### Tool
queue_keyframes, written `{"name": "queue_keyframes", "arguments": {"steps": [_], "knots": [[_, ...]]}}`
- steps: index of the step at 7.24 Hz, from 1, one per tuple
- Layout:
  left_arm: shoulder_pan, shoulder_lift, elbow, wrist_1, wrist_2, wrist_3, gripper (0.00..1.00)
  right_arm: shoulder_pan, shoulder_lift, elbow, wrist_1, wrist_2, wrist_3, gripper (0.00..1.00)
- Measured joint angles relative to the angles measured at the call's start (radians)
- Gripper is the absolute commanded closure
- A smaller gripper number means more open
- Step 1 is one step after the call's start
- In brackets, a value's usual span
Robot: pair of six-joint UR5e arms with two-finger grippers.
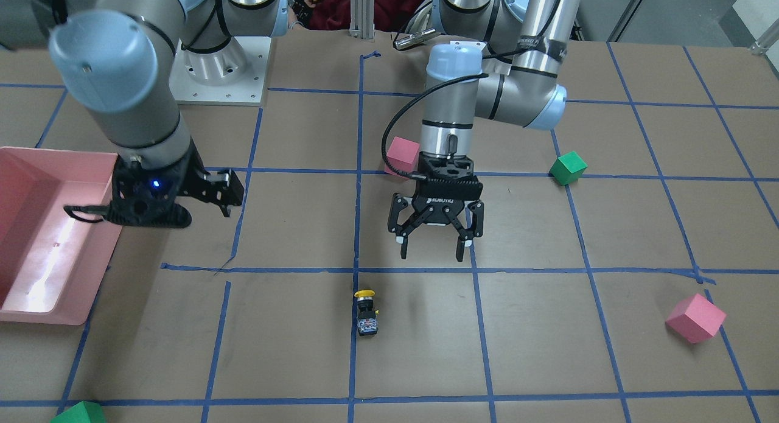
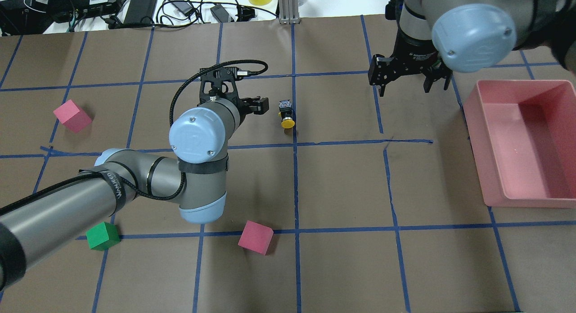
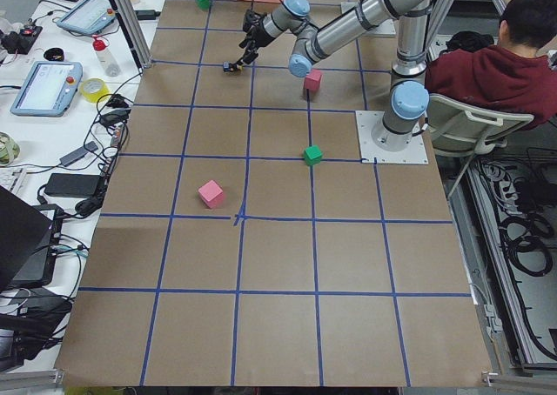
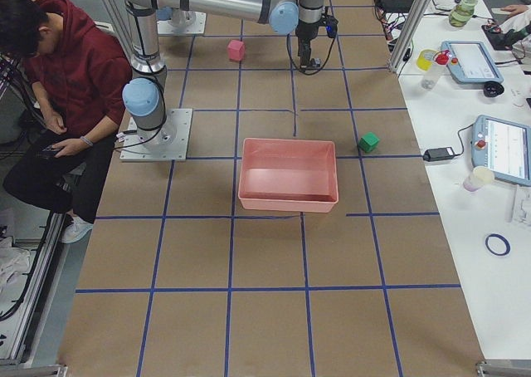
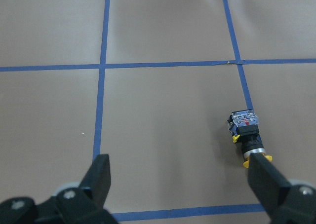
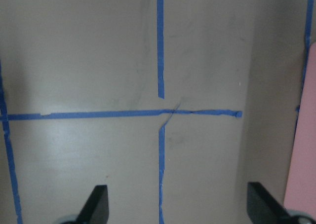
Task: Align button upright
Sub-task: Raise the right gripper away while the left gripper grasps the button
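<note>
The button is seen lying on its side on the table, close against one blue tape line of the grid. Its round yellow cap is turned toward the robot's base. The black collar is followed by the blocky black-and-white base, which points away from the robot. The table is covered with flat, matte brown paper, and the grid is marked on it with thin blue tape.

The left gripper is held above the table, near the button but apart from it. Its black fingers are spread wide and nothing is grasped between them. In the left wrist view the button is found just beside the finger on the right-hand side of that view.

The right gripper is held over bare paper beside the pink tray, a rectangular plastic bin with smooth, glossy walls. Its fingers are also spread and nothing is carried.

Foam cubes with sharp edges are scattered on the paper. One pink cube is well apart from the button, another pink cube is partly hidden behind the left arm, and a green cube is placed on a tape line.
</note>
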Motion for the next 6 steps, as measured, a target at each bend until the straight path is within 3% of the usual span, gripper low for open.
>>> {"name": "queue_keyframes", "arguments": {"steps": [2, 6], "knots": [[-0.069, -0.111, 0.091, 0.014, 0.069, -0.058, 0.00, -0.005, -0.074, -0.008, 0.067, 0.008, -0.005, 0.00], [-0.116, -0.277, 0.181, 0.102, 0.114, -0.101, 0.00, -0.021, -0.093, -0.034, 0.119, 0.009, -0.016, 0.00]]}}
